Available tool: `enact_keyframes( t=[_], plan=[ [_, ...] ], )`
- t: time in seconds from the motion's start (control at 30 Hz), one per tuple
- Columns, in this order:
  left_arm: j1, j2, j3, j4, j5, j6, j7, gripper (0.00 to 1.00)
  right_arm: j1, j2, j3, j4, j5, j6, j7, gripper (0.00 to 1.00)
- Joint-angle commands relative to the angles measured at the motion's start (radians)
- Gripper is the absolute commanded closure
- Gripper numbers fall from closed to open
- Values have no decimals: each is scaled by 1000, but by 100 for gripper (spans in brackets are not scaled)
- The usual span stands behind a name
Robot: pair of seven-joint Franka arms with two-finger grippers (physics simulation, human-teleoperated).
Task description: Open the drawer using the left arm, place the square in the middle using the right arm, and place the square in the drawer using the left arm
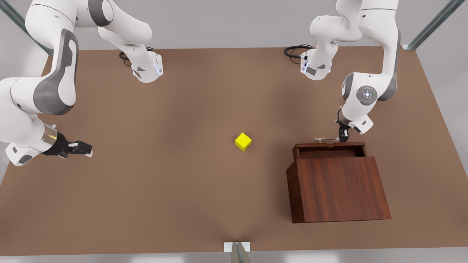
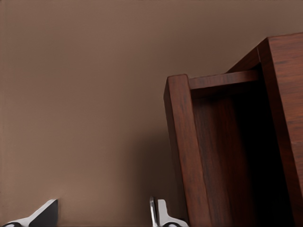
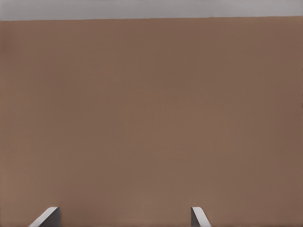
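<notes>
The yellow square (image 1: 243, 141) rests on the bare brown table near its middle, with nothing touching it. The dark wood cabinet (image 1: 338, 190) stands on the front view's right, its drawer (image 1: 331, 150) slid partly out toward the back, with a thin silver handle (image 1: 323, 139). My left gripper (image 1: 343, 137) hangs just behind the drawer front, at the handle's end. The left wrist view shows the drawer (image 2: 187, 156) beside my left gripper (image 2: 102, 218), which is open and empty. My right gripper (image 1: 87, 149) hovers low over the table at the front view's far left, open and empty (image 3: 123, 218).
Black cables (image 1: 296, 51) lie at the table's back near both arm bases. A metal post (image 1: 237, 251) stands at the front edge. Bare tabletop (image 1: 164, 164) stretches between the right gripper and the square.
</notes>
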Motion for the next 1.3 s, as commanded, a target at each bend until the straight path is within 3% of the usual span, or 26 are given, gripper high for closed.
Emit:
enact_keyframes(
  t=[0.0, 0.2, 1.27],
  plan=[
    [-21, -1, -1, 0, -19, -2, 0, 0, 0, 0, 0, 0, 0, 0, 0, 0],
    [-27, -18, -18, 3, -45, -44, -6, 0, 1, 0, 2, 2, 2, 2, 0, 0],
    [-39, 49, -16, -5, -45, 123, -3, 0, 26, -2, -3, 5, 0, 3, 9, 0]
  ],
)
